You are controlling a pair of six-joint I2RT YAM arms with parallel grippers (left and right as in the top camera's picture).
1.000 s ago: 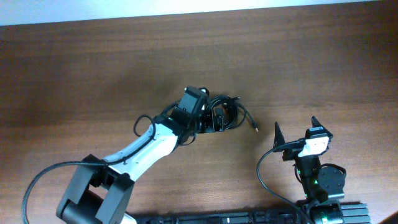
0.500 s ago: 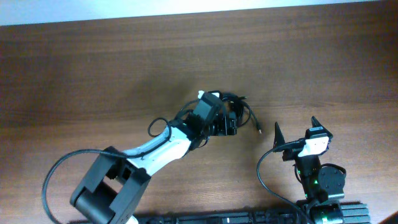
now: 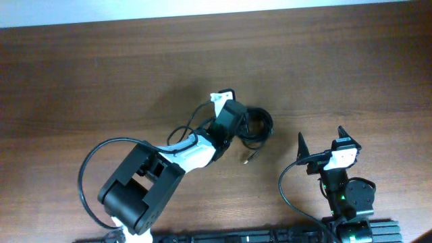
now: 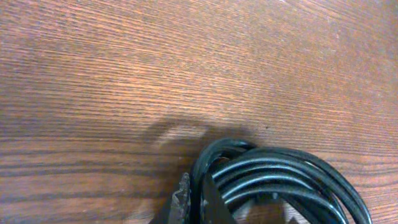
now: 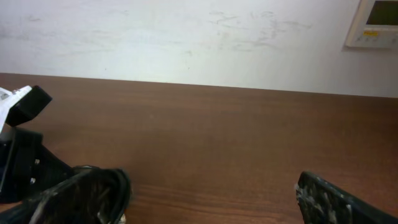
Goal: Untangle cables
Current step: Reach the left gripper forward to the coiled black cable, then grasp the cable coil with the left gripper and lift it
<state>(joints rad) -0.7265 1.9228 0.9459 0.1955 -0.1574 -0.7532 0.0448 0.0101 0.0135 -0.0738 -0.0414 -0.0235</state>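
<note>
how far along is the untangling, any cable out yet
Done: nothing is separated. The cables lie wound as one coil, with one plug end trailing out of it. In hand: the left gripper is shut at the coil's edge, apparently pinching a strand. The right gripper sits open, apart from the coil. Left: pulling every cord free of the coil.

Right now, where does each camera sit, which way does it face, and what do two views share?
Overhead: above the brown wooden table, looking down; left pincer at the coil of thin black cables, right pincer open, apart from it.
Left wrist: close over the table, facing down; fingertips closed on the coil's edge.
Right wrist: low, facing across the table to a white wall; open fingers at the bottom corners.
Shared: overhead and left wrist both show the coil.
</note>
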